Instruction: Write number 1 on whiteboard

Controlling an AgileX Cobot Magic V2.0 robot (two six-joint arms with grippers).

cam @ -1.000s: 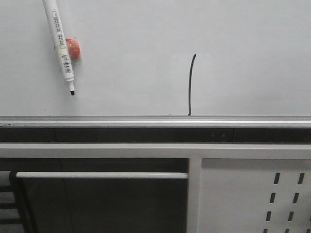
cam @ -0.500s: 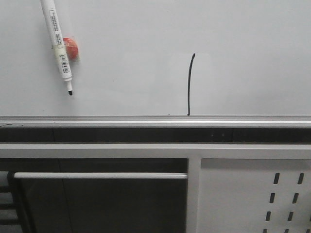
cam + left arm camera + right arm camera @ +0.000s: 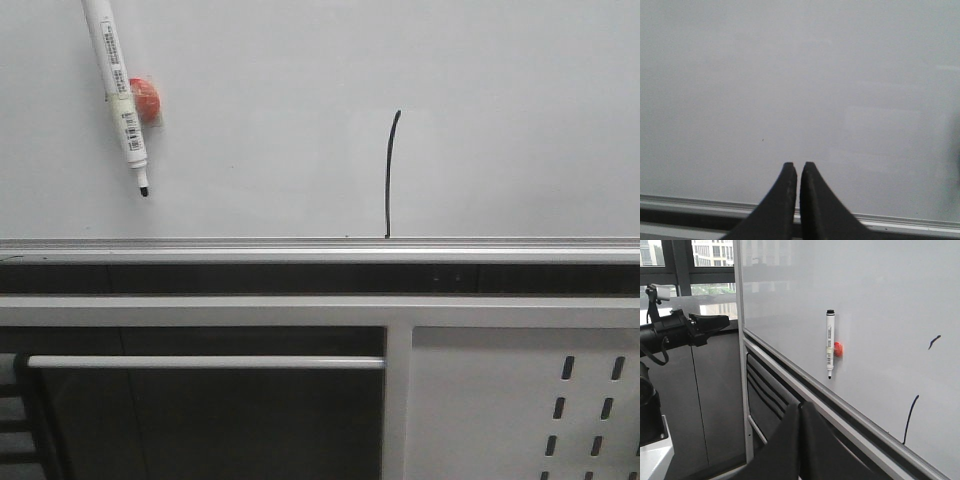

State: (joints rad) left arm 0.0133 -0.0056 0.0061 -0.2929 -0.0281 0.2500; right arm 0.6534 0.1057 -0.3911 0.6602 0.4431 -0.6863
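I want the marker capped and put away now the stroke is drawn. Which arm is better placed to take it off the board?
Probably the left: the marker pen hangs on the robot's left side of the whiteboard, left of the number 1. Both pincers, left and right, are shut and empty.

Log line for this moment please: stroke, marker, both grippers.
number 1: drawn on whiteboard | marker: hanging on board, uncapped | left gripper: shut, empty | right gripper: shut, empty

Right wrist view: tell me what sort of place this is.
Probably an office or lab room in a city building: a large whiteboard with a marker pen held against it, and windows showing other buildings outside.
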